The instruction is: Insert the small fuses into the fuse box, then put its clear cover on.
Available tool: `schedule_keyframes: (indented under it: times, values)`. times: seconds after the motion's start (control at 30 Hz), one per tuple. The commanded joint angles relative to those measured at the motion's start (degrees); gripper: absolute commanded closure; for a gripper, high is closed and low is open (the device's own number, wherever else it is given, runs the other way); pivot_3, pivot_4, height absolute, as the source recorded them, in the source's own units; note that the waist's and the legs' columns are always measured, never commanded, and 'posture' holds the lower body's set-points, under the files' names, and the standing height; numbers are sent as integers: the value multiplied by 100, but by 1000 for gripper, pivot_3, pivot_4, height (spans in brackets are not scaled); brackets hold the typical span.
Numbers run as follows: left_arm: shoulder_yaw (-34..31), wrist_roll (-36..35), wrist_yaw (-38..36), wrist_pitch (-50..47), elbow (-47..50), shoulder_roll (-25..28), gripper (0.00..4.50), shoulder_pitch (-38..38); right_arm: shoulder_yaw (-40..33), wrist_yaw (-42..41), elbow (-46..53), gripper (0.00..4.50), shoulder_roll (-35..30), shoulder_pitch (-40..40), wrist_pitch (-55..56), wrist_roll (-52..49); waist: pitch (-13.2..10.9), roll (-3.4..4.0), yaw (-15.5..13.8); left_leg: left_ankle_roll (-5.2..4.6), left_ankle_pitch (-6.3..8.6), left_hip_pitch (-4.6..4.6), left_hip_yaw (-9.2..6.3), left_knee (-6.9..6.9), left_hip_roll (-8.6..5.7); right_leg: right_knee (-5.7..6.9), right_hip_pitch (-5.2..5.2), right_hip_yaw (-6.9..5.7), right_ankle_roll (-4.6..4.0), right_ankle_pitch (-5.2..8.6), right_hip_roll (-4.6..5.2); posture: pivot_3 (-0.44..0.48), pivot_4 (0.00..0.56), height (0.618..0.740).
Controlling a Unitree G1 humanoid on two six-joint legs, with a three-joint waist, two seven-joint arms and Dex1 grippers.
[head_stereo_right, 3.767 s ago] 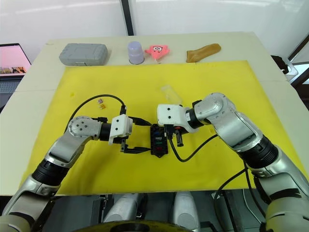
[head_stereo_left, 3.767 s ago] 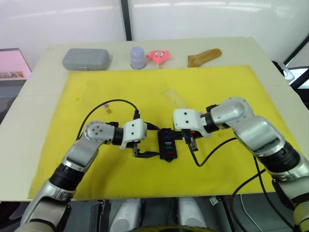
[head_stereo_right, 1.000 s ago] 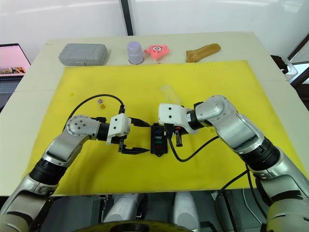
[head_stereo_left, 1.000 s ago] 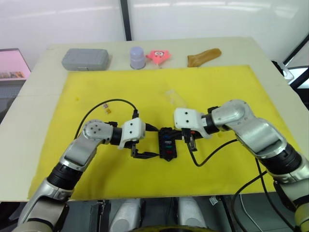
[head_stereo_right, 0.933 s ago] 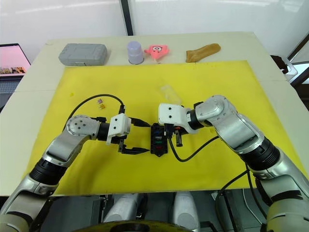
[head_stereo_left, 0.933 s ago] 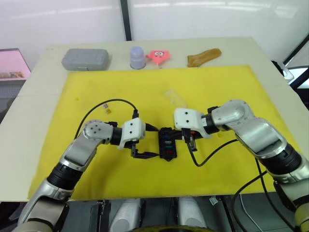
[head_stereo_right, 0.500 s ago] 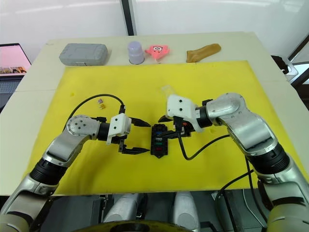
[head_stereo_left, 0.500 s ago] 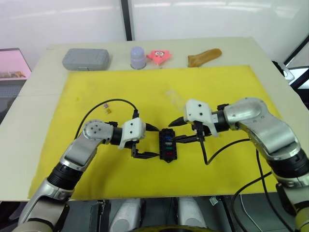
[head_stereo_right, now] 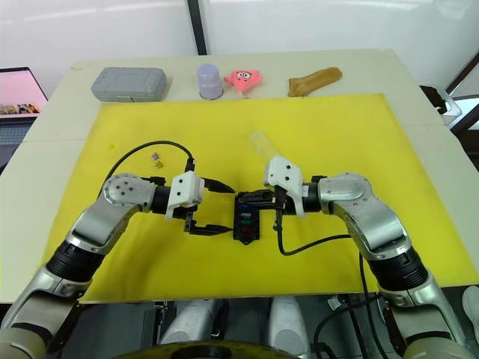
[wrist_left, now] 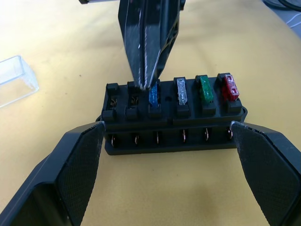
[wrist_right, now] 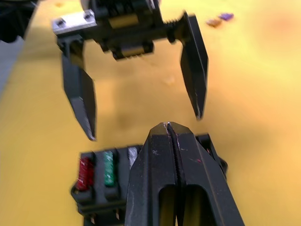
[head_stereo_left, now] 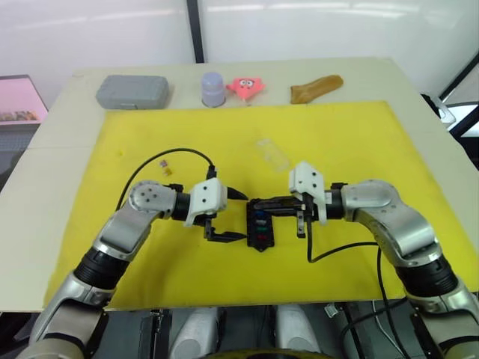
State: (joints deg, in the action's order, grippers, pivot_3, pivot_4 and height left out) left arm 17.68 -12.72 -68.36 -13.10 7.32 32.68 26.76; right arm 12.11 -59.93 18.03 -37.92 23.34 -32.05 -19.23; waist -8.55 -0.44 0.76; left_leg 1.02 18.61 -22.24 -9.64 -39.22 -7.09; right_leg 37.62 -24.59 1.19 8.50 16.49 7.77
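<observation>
Pushing a fuse into the black box

The yellow mat (head_stereo_left: 359, 134) covers the surface; the fuse box (head_stereo_left: 261, 224) sits low in the middle of the picture. The left claw (head_stereo_left: 228, 215) is spread wide beside it. The right claw (wrist_left: 146, 75) is pressed together, its tip on the blue fuse (wrist_left: 154, 98). The clear cover (head_stereo_left: 272, 152) lies above, near the middle. Two spare fuses (head_stereo_right: 157, 159) lie at middle left. The fuses look tiny, light and slippery, best pinched by their flat sides.

Black fuse box (wrist_left: 172, 123), yellow mat (head_stereo_left: 359, 142)
</observation>
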Motion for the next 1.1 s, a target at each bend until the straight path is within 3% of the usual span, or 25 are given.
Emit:
schedule_keyframes:
  times: [0.03, 0.2, 0.37, 0.5, 0.6, 0.7, 0.93, 1.1]
  values:
    - [-109, -45, -27, 64, 26, 44, 0, 77, 196, 107, -23, 4467, -116, -179, 189, 317, 2, 0, -2, 0, 0, 0, 0, 0, 0, 0, 0, 0, 0, 0, 0, 0, 150, 740]
    - [-109, -34, -55, 143, -55, 54, 0, 54, 211, 222, 58, 4467, -135, -367, 199, 346, 5, -3, -10, 0, 0, 4, -1, 0, 0, 0, 6, -1, 0, 0, 0, 0, 150, 740]
    - [-198, -111, 42, 91, -52, 49, 0, -44, -217, 483, 380, 4467, 38, -287, -91, -84, 5, -3, -10, 0, 0, 5, -2, 0, 0, 0, 7, 0, 0, 0, 0, 0, 150, 740]
    - [-746, -474, 401, -283, 252, 116, 0, -444, -1034, 743, 809, 4467, 8, -237, -672, -789, 4, -1, -3, 0, 0, 5, -2, 2, 0, 0, 3, 1, 0, 0, 0, 0, 150, 740]
    - [-1687, -1376, 812, -1339, 803, 242, 0, -996, -1899, 1021, 799, 4467, -255, -323, -1090, -1067, 4, -1, -6, 0, 0, 5, -3, 3, 1, 0, 2, 2, 0, 0, -1, 0, 150, 740]
    - [-2792, -1954, 1324, -2145, 1209, 519, 0, -1643, -2634, 1131, 328, 3685, -768, -480, -1154, -959, 3, -1, -10, 0, 0, 4, -2, 5, 0, 1, 2, 4, 0, 0, 0, 0, 150, 740]
    - [-5068, -2749, 2034, -3076, 906, 842, 0, -2908, -3575, 1199, -546, 162, -1381, -1056, -634, -661, 3, 1, -13, 0, 0, 6, 3, 6, 1, 0, 3, 6, 0, 0, 0, 0, 150, 740]
    - [-5839, -3036, 2201, -3396, 578, 1022, 0, -3258, -3734, 1220, -638, 69, -1507, -1329, -372, -580, 3, 2, -35, 0, 0, 7, 4, 5, 2, -1, 7, 7, 0, 0, 0, 0, 150, 740]
